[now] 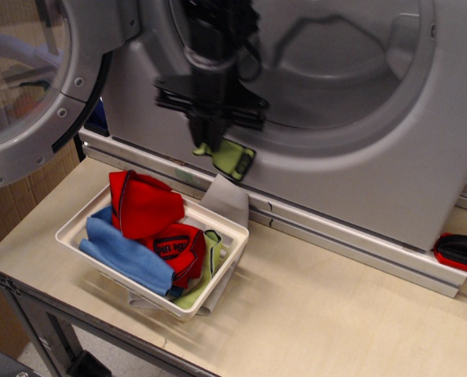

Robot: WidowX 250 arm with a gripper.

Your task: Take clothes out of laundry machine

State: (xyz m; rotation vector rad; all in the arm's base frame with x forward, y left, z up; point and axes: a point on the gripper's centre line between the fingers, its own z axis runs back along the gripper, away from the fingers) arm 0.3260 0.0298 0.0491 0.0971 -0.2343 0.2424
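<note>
porthole (327, 55) open, heaped tray (217, 216) below
</note>
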